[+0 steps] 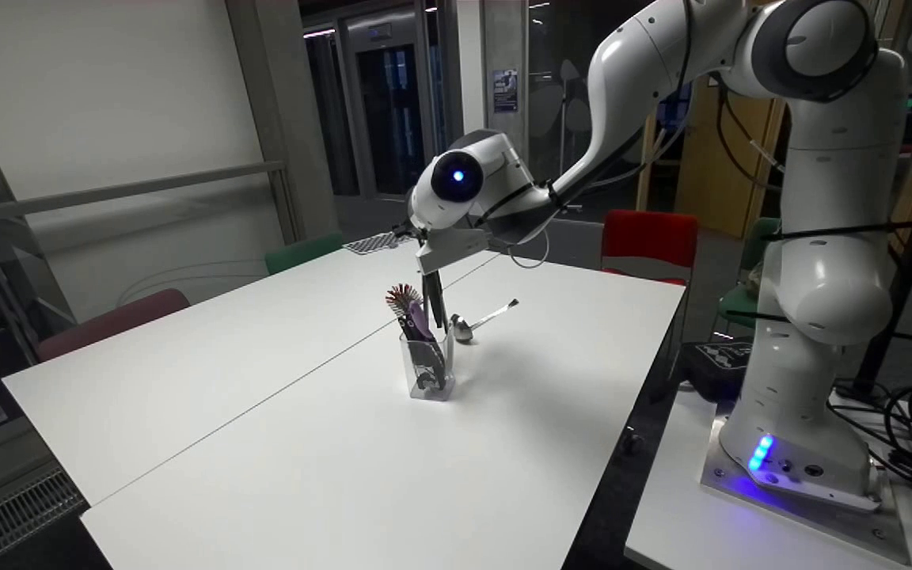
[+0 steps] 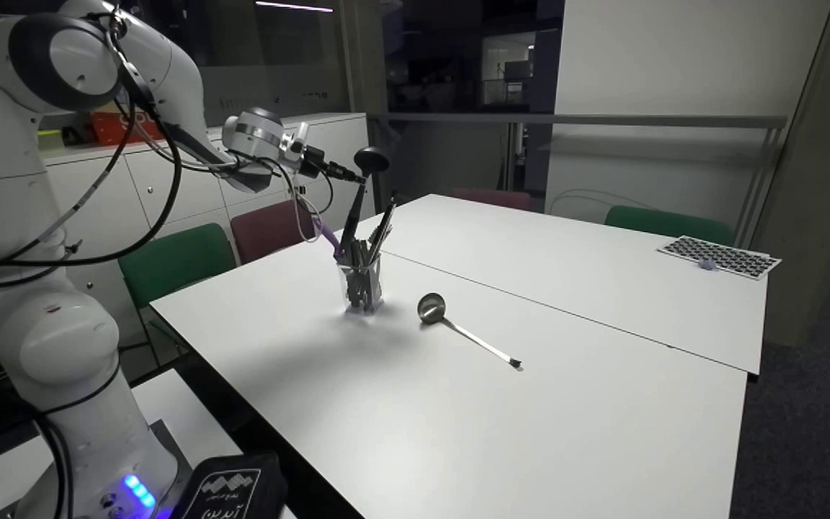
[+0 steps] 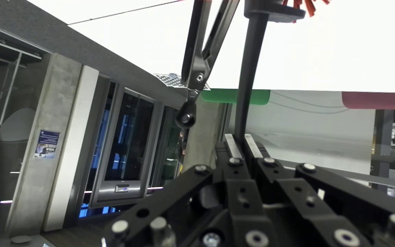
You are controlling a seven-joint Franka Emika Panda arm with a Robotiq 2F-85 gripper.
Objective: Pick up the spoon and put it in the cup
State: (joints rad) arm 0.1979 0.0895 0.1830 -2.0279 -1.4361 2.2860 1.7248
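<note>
Wrist view: the gripper (image 3: 242,145) is clamped on a dark rod (image 3: 248,68). Seen in an exterior view, it sits toward twelve o'clock from the cup (image 2: 344,280), which holds several utensils (image 2: 359,277); the spoon (image 2: 467,333) lies on the table (image 2: 602,404) near the cup, between three and four o'clock.

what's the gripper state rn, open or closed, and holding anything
Gripper: closed, holding a slim dark rod between its fingertips.
</note>
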